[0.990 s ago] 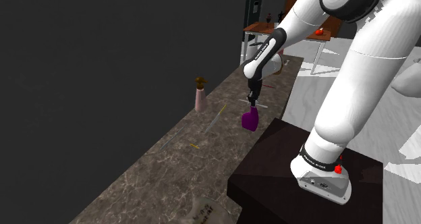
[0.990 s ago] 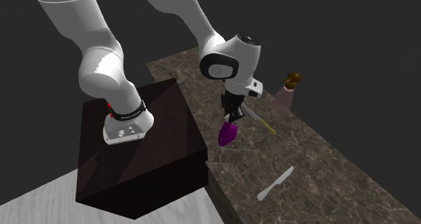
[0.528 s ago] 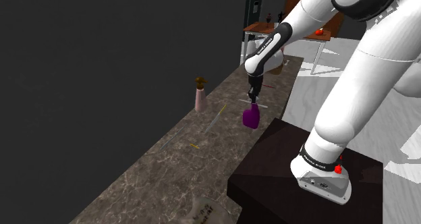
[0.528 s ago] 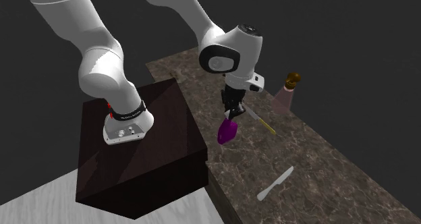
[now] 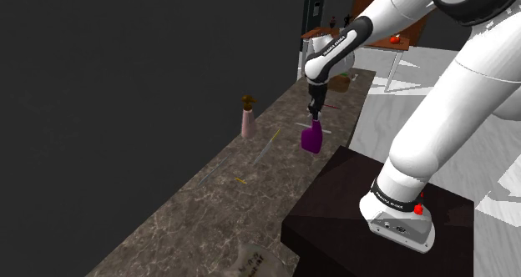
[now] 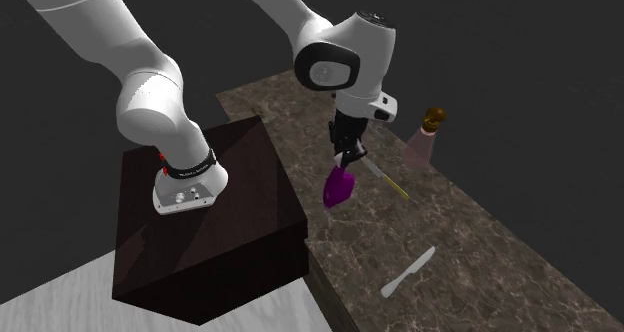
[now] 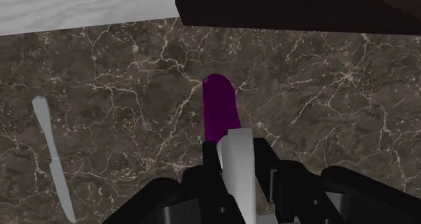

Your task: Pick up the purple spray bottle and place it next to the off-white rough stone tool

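1. The gripper (image 6: 347, 156) is clenched on the white spray head of the purple spray bottle (image 6: 339, 187). The bottle's body hangs tilted below the fingers.
2. Since 1.0 s ago the arm has lifted. The bottle (image 5: 311, 138) now hangs higher over the marble counter (image 5: 209, 209), clear of its surface and just beside the dark stand (image 5: 351, 200).
3. In the wrist view the 2 black fingers (image 7: 210, 163) clasp the white head, with the purple body (image 7: 219, 111) pointing at the counter.
4. The pink flask (image 6: 428, 140) and the white knife (image 6: 408, 272) have not moved.
5. The off-white stone tool (image 5: 250, 259) lies at the counter's near end, well apart from the bottle.
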